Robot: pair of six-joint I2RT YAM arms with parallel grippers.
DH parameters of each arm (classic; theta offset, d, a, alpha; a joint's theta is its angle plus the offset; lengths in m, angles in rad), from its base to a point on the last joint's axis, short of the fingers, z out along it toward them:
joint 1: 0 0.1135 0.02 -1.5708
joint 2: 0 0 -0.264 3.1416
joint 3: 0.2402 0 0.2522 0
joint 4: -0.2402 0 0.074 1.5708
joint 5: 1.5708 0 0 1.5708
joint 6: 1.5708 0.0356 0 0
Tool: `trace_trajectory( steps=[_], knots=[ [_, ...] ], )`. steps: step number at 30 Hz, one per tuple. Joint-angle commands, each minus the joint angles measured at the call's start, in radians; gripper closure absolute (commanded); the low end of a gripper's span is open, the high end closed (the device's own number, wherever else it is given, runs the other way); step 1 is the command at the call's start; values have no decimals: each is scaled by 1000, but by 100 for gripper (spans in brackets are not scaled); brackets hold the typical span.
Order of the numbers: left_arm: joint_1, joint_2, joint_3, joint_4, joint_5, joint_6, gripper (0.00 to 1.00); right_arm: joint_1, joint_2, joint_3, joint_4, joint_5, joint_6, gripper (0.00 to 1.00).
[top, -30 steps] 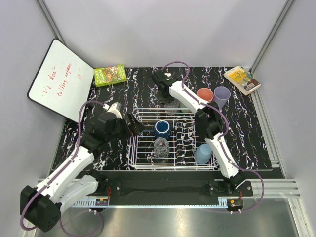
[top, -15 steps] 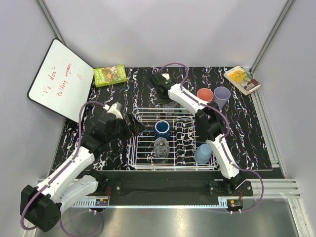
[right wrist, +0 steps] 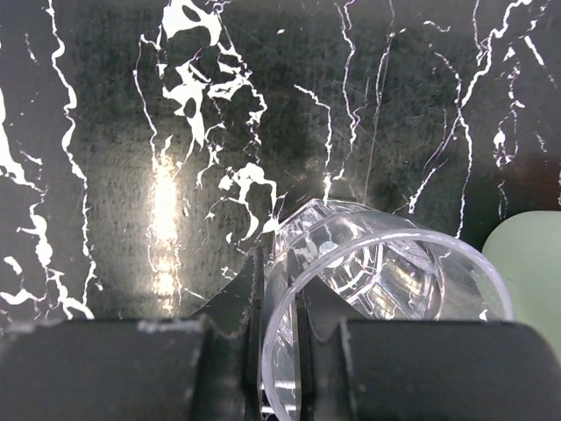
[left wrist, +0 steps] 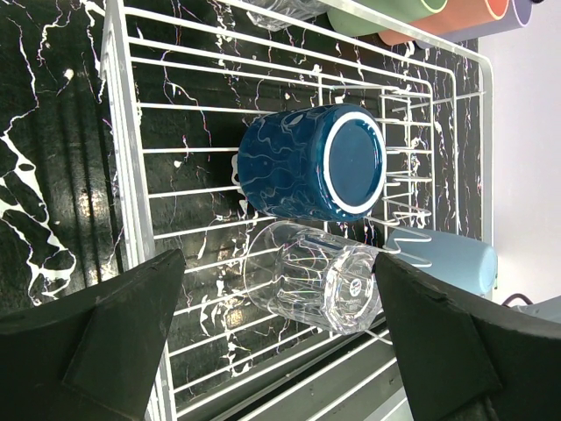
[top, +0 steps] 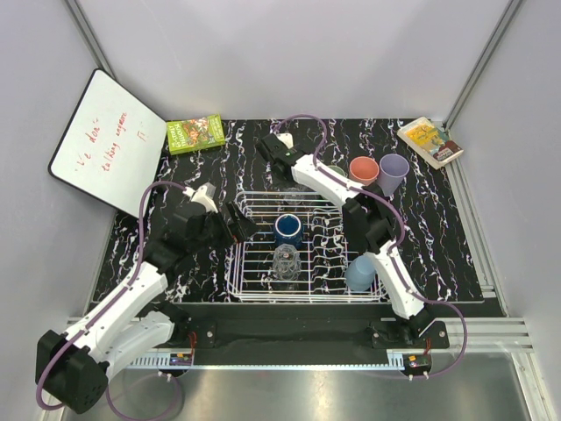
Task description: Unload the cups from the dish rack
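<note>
Left fingers (left wrist: 114,342): spread wide, empty, at the left rim of the dish rack (top: 307,298).
Right fingers (right wrist: 237,307): pinched narrow on the rim of a clear glass (right wrist: 386,272), over the desk (right wrist: 105,132) beside the pale green cup (right wrist: 526,263).
Rack contents: dark blue cup (left wrist: 307,162), second glass (left wrist: 316,281), light blue cup (left wrist: 456,259).
Upper right of rack: salmon cup (top: 364,169), lavender cup (top: 394,173).

right pincer (right wrist: 279,298): pinching clear glass (right wrist: 386,281) rim | below: black marbled table (right wrist: 131,132) | right edge: green cup (right wrist: 530,272)

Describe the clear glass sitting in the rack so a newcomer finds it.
Find the white wire dish rack mid-table. Toward its near edge, beside the dark blue glazed cup, sits the clear ribbed glass tumbler. It alone there is see-through; its neighbours are opaque blue.
</note>
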Motion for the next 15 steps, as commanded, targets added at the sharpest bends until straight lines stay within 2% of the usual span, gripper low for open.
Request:
trace_trajectory(
  steps=[1,11,13,14,15],
  knots=[
    [2,-6,-15,9,8,4,1,0,3,-74,31,69,-7,100],
    [2,0,-18,11,11,-1,1,3,-21,-131,66,81,-15,99],
    [2,0,-17,12,13,-1,1,0,-46,-127,68,78,-14,93],
    [2,3,-17,14,11,-2,1,0,-55,-127,68,79,-12,85],
    [2,1,-17,14,13,-2,1,1,-62,-126,68,78,-15,82]
  ],
)
